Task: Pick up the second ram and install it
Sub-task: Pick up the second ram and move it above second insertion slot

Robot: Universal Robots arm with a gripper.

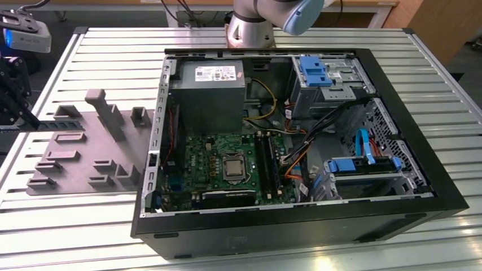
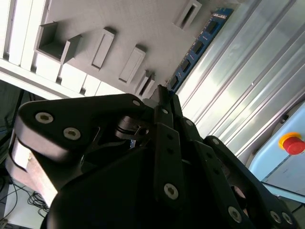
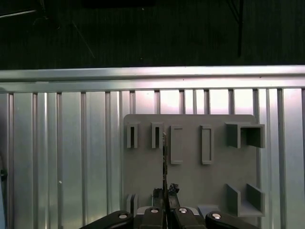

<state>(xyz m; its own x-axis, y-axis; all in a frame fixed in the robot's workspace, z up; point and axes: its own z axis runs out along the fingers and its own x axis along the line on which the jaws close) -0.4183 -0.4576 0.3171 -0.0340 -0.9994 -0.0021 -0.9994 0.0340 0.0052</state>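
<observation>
The pincer [image 2: 161, 94] grips the middle of the ram [image 2: 197, 46] near the bench's edge; it is likely light, stiff and fragile, best held by its board edges.

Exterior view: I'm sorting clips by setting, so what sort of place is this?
Probably a robotics lab bench for computer assembly: an open computer case on a slatted metal table, a grey fixture plate beside it, and the gripper holding the second ram.
</observation>
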